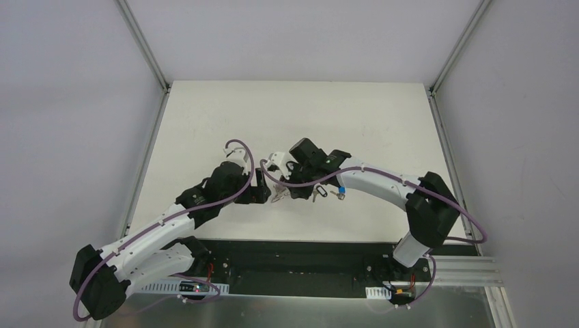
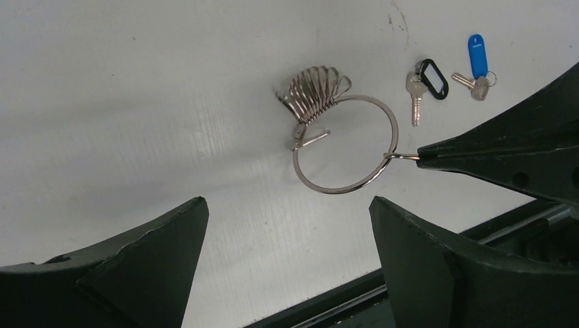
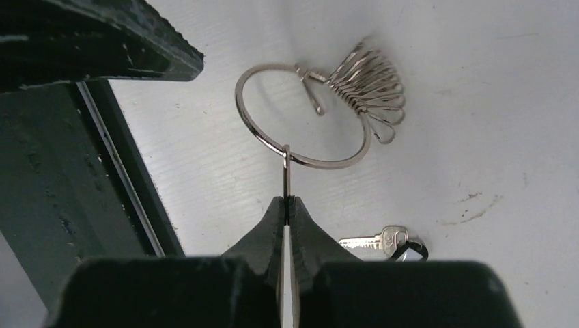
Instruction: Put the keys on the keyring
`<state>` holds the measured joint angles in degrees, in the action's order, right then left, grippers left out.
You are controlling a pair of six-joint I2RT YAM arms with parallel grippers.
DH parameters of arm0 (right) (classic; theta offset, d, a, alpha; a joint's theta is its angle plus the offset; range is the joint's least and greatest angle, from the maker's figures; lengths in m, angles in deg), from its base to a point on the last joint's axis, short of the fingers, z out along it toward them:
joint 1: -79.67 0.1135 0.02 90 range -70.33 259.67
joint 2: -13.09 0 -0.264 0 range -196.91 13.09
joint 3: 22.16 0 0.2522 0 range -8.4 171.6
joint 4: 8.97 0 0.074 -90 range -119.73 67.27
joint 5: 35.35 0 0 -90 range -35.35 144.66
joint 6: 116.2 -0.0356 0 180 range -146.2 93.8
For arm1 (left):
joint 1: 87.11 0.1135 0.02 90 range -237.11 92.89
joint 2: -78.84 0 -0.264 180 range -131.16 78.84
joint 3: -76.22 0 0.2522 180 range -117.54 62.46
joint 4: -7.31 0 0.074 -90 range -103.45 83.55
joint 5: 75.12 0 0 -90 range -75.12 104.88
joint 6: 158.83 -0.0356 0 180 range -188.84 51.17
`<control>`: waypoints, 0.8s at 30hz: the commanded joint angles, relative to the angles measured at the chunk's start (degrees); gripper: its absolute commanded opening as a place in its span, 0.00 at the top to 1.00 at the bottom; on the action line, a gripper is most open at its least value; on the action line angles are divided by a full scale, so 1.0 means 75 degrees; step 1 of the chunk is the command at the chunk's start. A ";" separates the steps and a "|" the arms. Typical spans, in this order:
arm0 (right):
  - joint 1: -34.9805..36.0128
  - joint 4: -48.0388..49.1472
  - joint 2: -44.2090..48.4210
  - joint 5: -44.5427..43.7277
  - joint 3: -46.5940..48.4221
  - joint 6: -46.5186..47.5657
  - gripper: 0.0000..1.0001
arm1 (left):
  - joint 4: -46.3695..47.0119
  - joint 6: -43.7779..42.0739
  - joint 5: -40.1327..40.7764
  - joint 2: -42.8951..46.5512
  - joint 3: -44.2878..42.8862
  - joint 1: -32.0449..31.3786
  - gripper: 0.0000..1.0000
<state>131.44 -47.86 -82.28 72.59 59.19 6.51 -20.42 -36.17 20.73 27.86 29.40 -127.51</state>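
Observation:
The keyring (image 2: 346, 143) hangs above the white table, a silver wire ring with a fan of several wire loops (image 2: 315, 92) at its top. My right gripper (image 3: 287, 199) is shut on the small metal piece (image 3: 287, 167) that hangs on the keyring (image 3: 300, 116); its dark fingers (image 2: 491, 154) reach in from the right in the left wrist view. My left gripper (image 2: 287, 201) stands open just in front of the ring, with nothing between its fingers. The two keys lie apart from the ring: the black-headed one (image 2: 425, 83) and the blue-headed one (image 2: 478, 63).
A black rail (image 2: 410, 287) runs along the table's near edge, close to both grippers. The white table (image 1: 293, 116) stretches away behind the arms, bounded by metal frame posts (image 1: 143, 48) at the back corners. A few dark scuffs (image 3: 471, 205) mark the surface.

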 commanded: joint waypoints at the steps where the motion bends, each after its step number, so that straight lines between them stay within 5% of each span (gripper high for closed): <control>1: 0.0165 -0.0713 0.0669 -0.0647 0.0425 -0.0909 1.00 | 0.0129 0.0126 -0.0476 0.0424 -0.0200 0.0055 0.11; 24: 0.0464 -0.5387 0.0152 -0.1994 0.4550 -0.3929 1.00 | 0.0713 -0.0191 -0.2685 0.0669 -0.1189 0.0055 0.11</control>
<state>134.57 -78.15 -79.33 60.48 85.79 -18.03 -17.74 -35.62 3.35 33.39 24.30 -127.51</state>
